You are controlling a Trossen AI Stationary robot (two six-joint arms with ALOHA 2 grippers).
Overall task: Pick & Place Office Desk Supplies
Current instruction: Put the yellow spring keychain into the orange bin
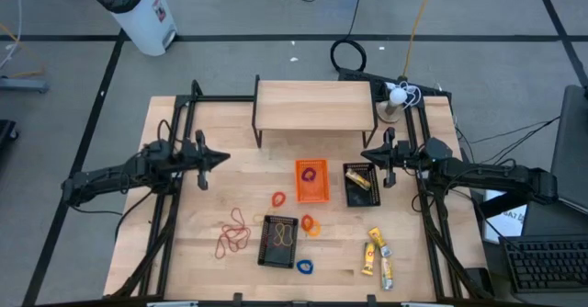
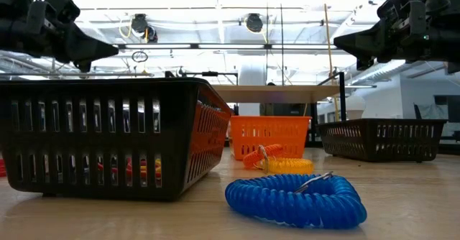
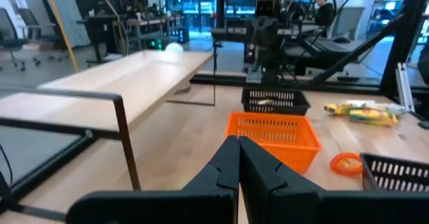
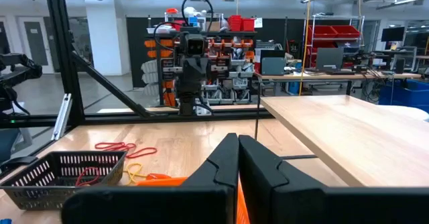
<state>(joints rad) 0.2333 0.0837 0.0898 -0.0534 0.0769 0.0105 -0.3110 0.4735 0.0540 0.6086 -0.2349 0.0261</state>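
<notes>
Overhead: left tool (image 1: 223, 157) and right tool (image 1: 366, 155) hover closed and empty over the desk (image 1: 184, 206). Rubber bands (image 1: 234, 234) lie front-left; yellow packets (image 1: 377, 255) front-right; an orange basket (image 1: 311, 180) sits centre.

Table level: a blue coil ring (image 2: 295, 199) lies beside a black basket (image 2: 108, 136).

Wrist views: each tool's fingers meet.

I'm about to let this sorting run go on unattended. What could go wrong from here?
1. The rubber bands lie tangled in one flat heap on the table, so a pick may lift several or none.
2. The yellow packets sit close to the table's front edge; a nudge could push them off.
3. The left gripper and right gripper are both shut and hang above the table; coming down like that, they would push items, not grasp them.
</notes>
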